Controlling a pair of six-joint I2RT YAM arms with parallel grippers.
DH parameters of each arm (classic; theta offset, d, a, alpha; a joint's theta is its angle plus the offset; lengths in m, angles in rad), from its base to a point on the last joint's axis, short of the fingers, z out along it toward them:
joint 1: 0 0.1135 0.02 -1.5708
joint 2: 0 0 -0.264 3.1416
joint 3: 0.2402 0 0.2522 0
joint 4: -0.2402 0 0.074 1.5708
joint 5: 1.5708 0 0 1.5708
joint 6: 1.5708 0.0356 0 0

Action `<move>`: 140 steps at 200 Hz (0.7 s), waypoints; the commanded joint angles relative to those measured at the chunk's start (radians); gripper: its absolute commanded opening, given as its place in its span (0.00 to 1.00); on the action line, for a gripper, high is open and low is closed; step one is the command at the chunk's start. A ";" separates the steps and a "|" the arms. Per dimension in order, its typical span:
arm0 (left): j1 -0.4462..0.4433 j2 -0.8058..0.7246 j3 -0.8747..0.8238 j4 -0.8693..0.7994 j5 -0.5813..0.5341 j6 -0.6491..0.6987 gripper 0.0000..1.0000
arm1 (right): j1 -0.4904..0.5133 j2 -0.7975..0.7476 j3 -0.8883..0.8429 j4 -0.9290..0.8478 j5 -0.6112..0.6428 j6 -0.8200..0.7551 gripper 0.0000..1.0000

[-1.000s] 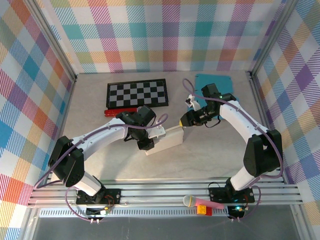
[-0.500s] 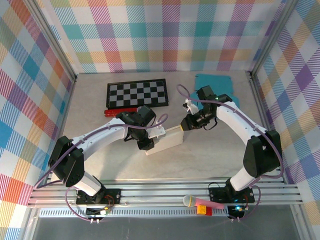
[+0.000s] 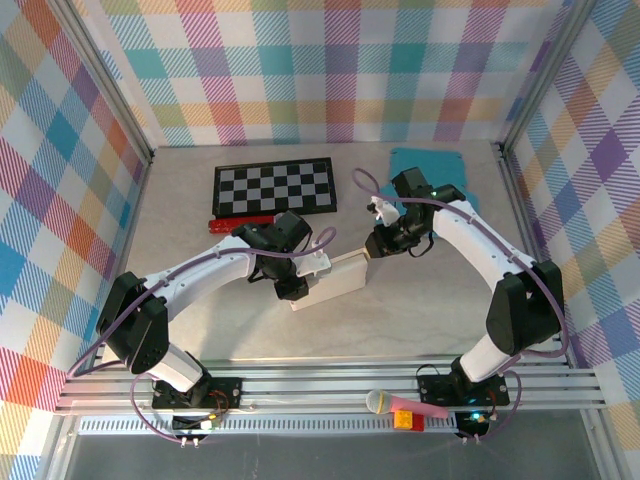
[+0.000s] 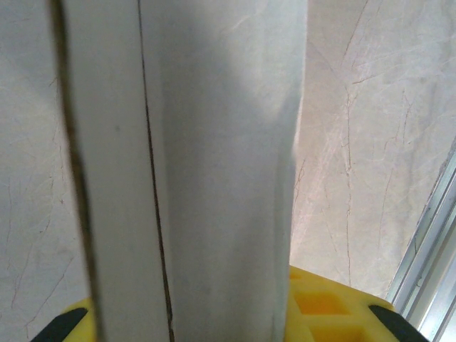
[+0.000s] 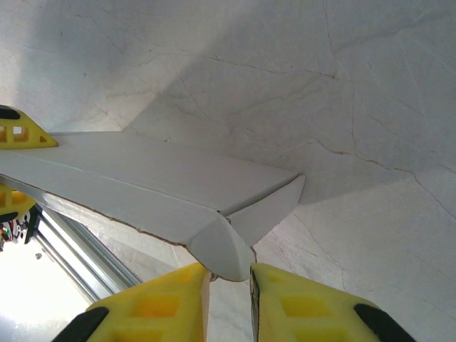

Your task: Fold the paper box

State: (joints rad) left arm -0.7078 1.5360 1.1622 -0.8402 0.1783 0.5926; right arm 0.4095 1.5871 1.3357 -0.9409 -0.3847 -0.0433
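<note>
One paper box [image 3: 338,276] on the table [image 3: 420,310], and two grippers on it! The left gripper [image 3: 293,288] had the box's near end clamped, jaws narrow with the cardboard wedged between them, and the box ran straight out ahead of its fingers [image 4: 328,308]. The right gripper [image 3: 372,244] sat at the opposite end, jaws drawn almost together but still open around the rounded tip of one end flap, so the box lay between the two grippers. From above came the count of everything else: one chessboard [image 3: 275,187] beyond the left gripper, one red brick [image 3: 226,224] along the board's near edge, one teal cloth [image 3: 430,164] past the right gripper, and one toy microphone [image 3: 378,402] with small yellow and red blocks back by the arm bases. The left wrist camera added a detail the overhead missed, one dark crease down the box's pale panel. The right wrist camera gave two folded flaps meeting at a point just ahead of its fingers [image 5: 164,296], with the left gripper's yellow finger poking out at the box's far end.
</note>
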 commanded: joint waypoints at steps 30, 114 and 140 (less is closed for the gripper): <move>0.015 0.019 0.021 -0.049 0.023 0.002 0.26 | 0.032 0.019 0.065 -0.032 0.012 -0.032 0.26; 0.014 0.022 0.020 -0.046 0.024 0.000 0.26 | 0.040 0.019 0.052 -0.040 0.046 -0.035 0.23; 0.014 0.029 0.024 -0.046 0.027 0.000 0.26 | 0.047 0.024 0.057 -0.037 0.066 -0.032 0.21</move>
State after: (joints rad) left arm -0.7040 1.5383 1.1637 -0.8406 0.1833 0.5922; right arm 0.4450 1.5982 1.3819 -0.9627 -0.3386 -0.0612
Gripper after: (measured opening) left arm 0.273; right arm 0.220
